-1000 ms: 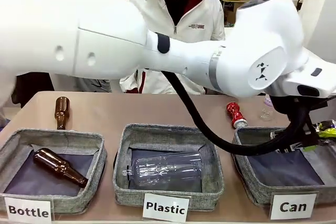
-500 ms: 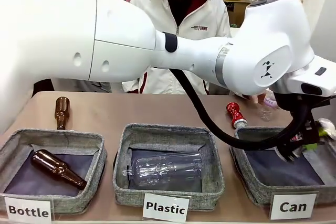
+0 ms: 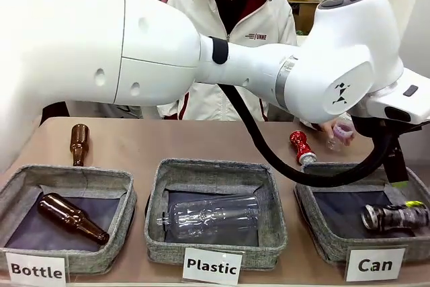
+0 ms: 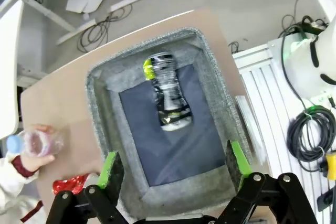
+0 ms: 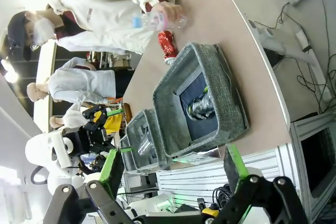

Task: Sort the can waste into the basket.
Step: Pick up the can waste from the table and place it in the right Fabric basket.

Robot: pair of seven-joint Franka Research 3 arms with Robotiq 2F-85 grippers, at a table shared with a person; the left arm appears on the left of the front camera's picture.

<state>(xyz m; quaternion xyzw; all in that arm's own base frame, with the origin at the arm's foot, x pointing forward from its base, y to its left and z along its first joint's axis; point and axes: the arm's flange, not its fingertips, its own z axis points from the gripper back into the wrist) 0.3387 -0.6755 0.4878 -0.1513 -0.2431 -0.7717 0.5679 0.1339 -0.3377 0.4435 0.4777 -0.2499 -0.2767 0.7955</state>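
Fingers (image 4: 111,167) of left gripper (image 4: 173,161) are spread wide, released, holding nothing. The gripper hovers straight over the Can basket (image 4: 97,98). Black can (image 4: 168,90) lies on its side on the basket's dark base, well apart from the green pads.

Front view: left arm (image 3: 168,52) reaches across to the right side. Black can (image 3: 393,216) is at the right of the Can basket (image 3: 316,228), behind the "Can" label (image 3: 374,265).

Red can (image 3: 301,146) is outside the basket, on the table (image 3: 168,142) just beyond the basket's far-left corner. Person's hand (image 3: 330,127) is near it, holding a small clear bottle (image 3: 342,132).

Right gripper (image 5: 173,162) is also open, pads far apart, off the table's end. Its camera sees the Can basket (image 5: 226,103) side-on with the black can (image 5: 200,107) inside.

Plastic basket (image 3: 215,250) holds a large clear bottle (image 3: 211,216). Bottle basket (image 3: 67,253) holds a brown bottle (image 3: 70,216) lying down. A second brown bottle (image 3: 79,142) lies on the table behind it.
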